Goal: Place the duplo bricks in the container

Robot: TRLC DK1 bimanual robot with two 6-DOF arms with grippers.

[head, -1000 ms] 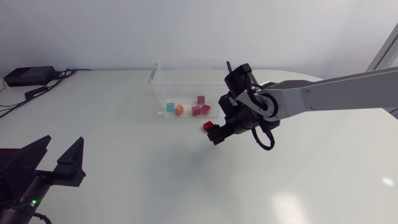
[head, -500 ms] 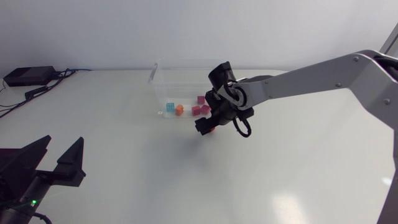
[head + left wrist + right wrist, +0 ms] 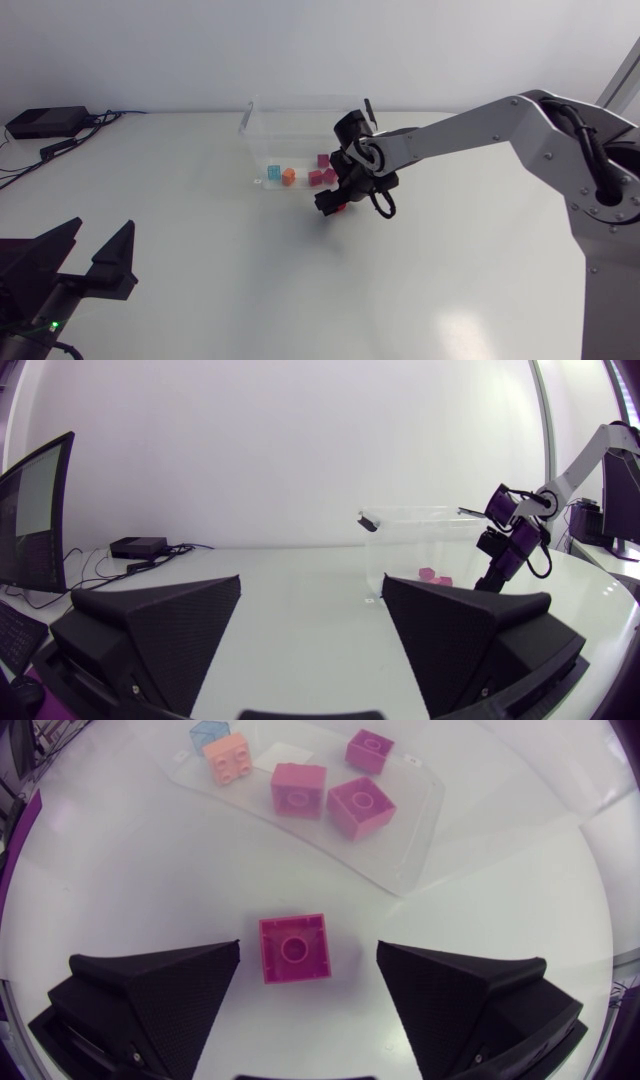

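A red duplo brick lies on the white table just outside the clear container. My right gripper hangs over it, open, one finger on either side and neither touching it. From above, the same gripper largely covers the red brick in front of the container. Inside the container lie a teal brick, an orange brick and three pink bricks. My left gripper rests open at the table's near left corner, far from all bricks.
A black box with cables sits at the table's far left. Seen from the left wrist, the container and my right arm stand well ahead of the open left gripper.
My right arm has swung left and closer to the container, bringing its open gripper from beside the red brick to over it. The left arm has not moved.
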